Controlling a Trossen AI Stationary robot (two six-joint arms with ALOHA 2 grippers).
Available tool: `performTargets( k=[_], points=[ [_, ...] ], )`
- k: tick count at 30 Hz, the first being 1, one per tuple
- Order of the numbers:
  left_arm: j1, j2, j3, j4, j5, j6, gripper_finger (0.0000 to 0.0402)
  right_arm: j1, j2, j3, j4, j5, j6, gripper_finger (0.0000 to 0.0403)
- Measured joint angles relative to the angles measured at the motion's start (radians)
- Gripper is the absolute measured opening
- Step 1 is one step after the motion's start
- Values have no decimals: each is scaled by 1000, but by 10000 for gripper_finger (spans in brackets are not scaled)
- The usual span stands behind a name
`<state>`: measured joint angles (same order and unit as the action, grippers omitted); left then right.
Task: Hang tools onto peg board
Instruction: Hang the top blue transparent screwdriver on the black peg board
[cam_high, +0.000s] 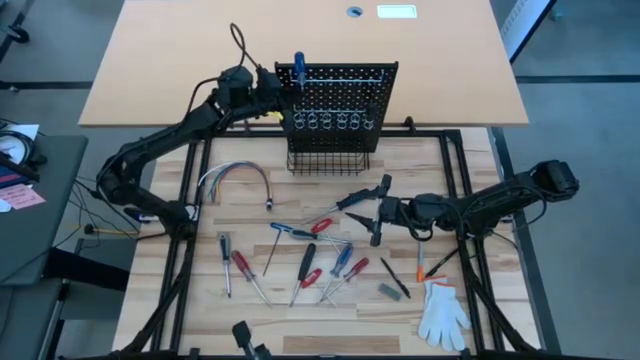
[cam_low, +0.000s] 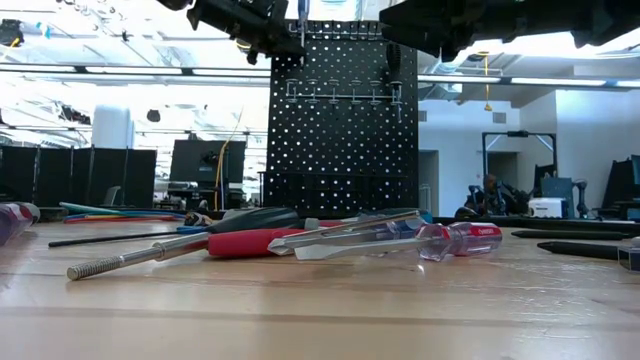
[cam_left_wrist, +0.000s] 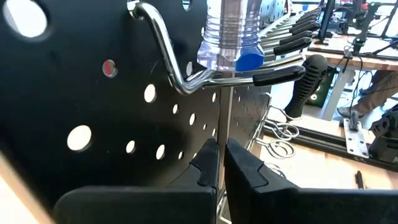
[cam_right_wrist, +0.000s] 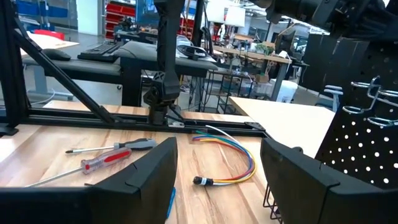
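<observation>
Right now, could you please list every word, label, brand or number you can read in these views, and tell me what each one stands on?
None can be read in any view.
Screwdriver handles on the table: any print is too blurred to read.
Pink note at the left edge of the high view: too small to read.
Peg board: no lettering visible.
White glove: no lettering visible.

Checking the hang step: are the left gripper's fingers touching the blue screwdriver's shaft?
Touching. The left wrist view shows the left gripper with its fingers shut on the thin shaft of the blue screwdriver, no gap visible.
</observation>
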<state>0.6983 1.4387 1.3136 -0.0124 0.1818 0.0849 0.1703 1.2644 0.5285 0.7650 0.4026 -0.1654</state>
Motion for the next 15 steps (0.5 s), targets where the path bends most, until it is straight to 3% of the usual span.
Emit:
performTargets(
  k=[15],
  points=[
    [0, -16, -1, -32, -60, 24, 0, 0, 0, 0, -2, 0, 0, 237]
  ],
)
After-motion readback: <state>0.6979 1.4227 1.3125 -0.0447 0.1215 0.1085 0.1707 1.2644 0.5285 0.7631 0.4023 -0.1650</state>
